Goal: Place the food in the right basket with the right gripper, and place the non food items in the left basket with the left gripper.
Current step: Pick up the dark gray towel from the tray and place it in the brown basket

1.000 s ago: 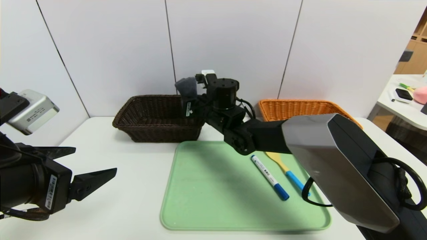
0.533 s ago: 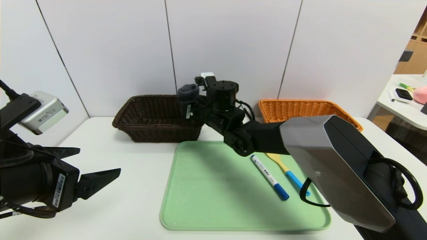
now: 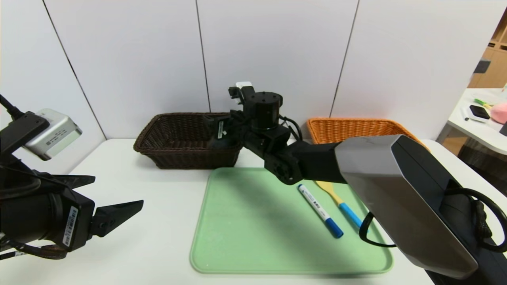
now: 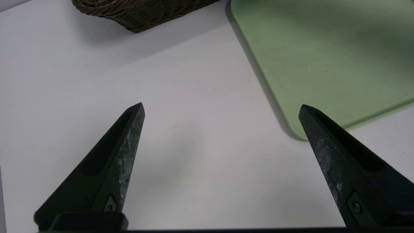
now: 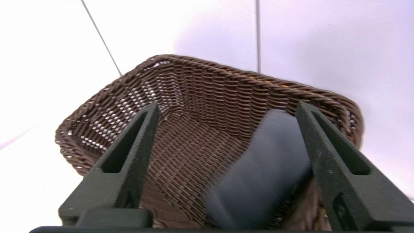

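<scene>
My right gripper (image 5: pixel 227 105) is open over the right end of the dark brown left basket (image 3: pixel 174 152), reaching across from the right side. A rolled dark grey towel (image 5: pixel 268 161) lies loose between the spread fingers, against one of them, low inside the left basket (image 5: pixel 226 69) and blurred. A white marker with a blue cap (image 3: pixel 320 210) and a wooden spoon with a blue handle (image 3: pixel 340 202) lie on the green tray (image 3: pixel 245 229). The orange right basket (image 3: pixel 356 128) stands at the back right. My left gripper (image 4: pixel 221 106) is open over bare table at the front left. The food is out of view.
The green tray (image 4: pixel 323 48) reaches close to my left gripper (image 3: pixel 115 190), and the dark basket (image 4: pixel 139 13) stands beyond it. White wall panels rise right behind both baskets. A side table (image 3: pixel 483 126) with small things stands off to the far right.
My right gripper has opened and let go of the towel, which dropped from above the basket's rim down into it. The left arm moved slightly.
</scene>
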Controlling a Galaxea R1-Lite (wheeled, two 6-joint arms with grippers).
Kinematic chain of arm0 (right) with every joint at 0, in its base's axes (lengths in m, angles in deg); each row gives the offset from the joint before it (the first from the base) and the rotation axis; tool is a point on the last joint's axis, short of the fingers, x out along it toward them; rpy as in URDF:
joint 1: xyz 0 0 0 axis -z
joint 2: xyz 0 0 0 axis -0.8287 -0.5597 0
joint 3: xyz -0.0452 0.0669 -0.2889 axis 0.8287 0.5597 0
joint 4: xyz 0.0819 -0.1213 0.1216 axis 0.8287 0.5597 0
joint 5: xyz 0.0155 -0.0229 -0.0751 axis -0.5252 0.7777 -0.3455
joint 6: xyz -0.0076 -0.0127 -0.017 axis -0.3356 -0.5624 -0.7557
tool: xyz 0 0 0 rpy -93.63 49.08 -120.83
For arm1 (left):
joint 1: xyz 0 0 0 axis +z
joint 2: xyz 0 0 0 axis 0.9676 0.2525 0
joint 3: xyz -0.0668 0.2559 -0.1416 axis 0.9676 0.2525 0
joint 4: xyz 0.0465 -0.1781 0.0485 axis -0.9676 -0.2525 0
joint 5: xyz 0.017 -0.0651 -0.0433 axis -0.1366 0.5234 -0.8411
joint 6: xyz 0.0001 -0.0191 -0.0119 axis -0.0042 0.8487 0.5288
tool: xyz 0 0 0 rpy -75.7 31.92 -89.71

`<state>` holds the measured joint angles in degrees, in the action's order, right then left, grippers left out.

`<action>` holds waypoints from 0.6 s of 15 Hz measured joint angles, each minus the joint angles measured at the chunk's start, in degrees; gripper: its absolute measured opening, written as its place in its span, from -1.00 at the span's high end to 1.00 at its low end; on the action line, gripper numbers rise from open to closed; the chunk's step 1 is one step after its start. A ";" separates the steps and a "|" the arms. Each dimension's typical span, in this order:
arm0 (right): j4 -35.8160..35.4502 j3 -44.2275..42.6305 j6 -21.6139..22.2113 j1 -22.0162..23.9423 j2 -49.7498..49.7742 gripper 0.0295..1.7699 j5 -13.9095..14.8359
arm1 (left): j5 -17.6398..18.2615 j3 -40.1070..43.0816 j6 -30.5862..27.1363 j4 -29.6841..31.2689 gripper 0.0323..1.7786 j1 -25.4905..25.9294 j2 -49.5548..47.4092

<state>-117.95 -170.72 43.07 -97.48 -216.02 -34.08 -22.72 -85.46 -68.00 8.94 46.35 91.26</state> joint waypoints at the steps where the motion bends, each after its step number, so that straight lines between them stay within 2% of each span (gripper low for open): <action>1: -0.02 0.00 0.00 -0.49 0.11 -0.71 -0.74 | 0.00 0.05 0.00 0.00 -0.90 0.00 -0.02; 6: 0.44 0.05 -0.78 -1.45 2.69 -0.81 -0.07 | 0.00 -0.13 0.00 0.02 -0.90 0.01 -0.44; 9: 3.50 0.11 -5.27 -1.32 7.27 -0.85 3.04 | 0.02 -0.50 -0.07 0.02 -0.90 -0.07 -0.13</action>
<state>-114.46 -170.61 37.81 -98.79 -208.76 -31.05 -22.69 -85.96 -68.07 8.96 46.27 91.12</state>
